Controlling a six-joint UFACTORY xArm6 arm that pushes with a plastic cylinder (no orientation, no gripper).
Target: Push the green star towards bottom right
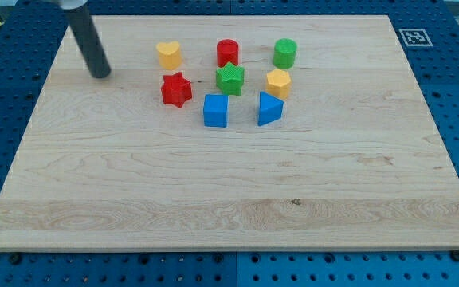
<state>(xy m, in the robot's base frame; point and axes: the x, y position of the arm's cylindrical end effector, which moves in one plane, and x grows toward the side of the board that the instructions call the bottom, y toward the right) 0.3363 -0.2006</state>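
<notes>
The green star (230, 79) sits in the upper middle of the wooden board (229, 199), in the midst of a cluster of blocks. A red cylinder (228, 53) is just above it, a blue cube (215, 110) just below, a red star (176, 89) to its left and a yellow hexagon (278, 82) to its right. My tip (100, 74) touches the board at the upper left, well to the left of the green star and apart from all blocks.
A yellow heart (168, 54) lies at the cluster's upper left, a green cylinder (285, 53) at its upper right, and a blue triangular block (268, 108) at its lower right. A blue pegboard (453, 96) surrounds the board.
</notes>
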